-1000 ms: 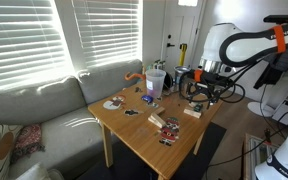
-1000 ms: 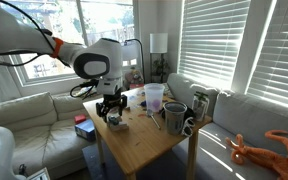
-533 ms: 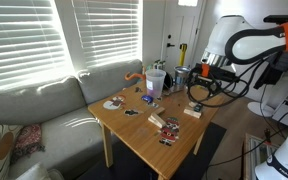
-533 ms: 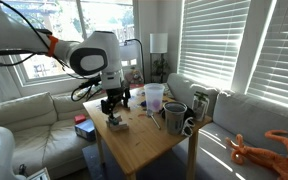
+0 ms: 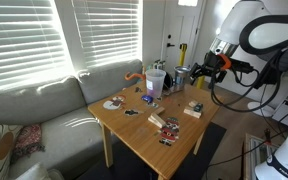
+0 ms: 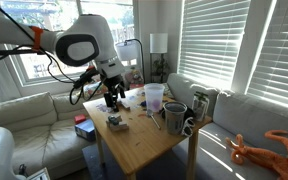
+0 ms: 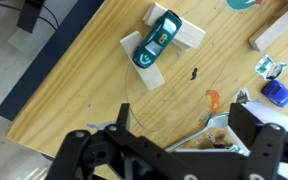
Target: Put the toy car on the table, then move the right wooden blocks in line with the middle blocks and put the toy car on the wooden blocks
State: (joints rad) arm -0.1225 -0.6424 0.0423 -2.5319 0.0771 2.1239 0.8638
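Hanging nearest the wrist camera, the black 2-fingered end effector (image 7: 179,130) is spread wide, with nothing between its fingers. Below it lies the light-wood square counter (image 7: 74,90). Farther on, the small dark teal toy car (image 7: 156,45) sits slantwise across 2 pale tan flat wooden blocks (image 7: 149,62) (they look askew to each other, not neatly in line). The likely trouble from here is that the car stands on wheels on a narrow, uneven perch. Any brush from a finger, or a nudge to a block, could roll it off onto the counter. In an exterior view the white arm (image 5: 254,20) is folded high with its wrist turned downward. There the end effector (image 5: 206,70) hangs well above the blocks, near the counter's edge.
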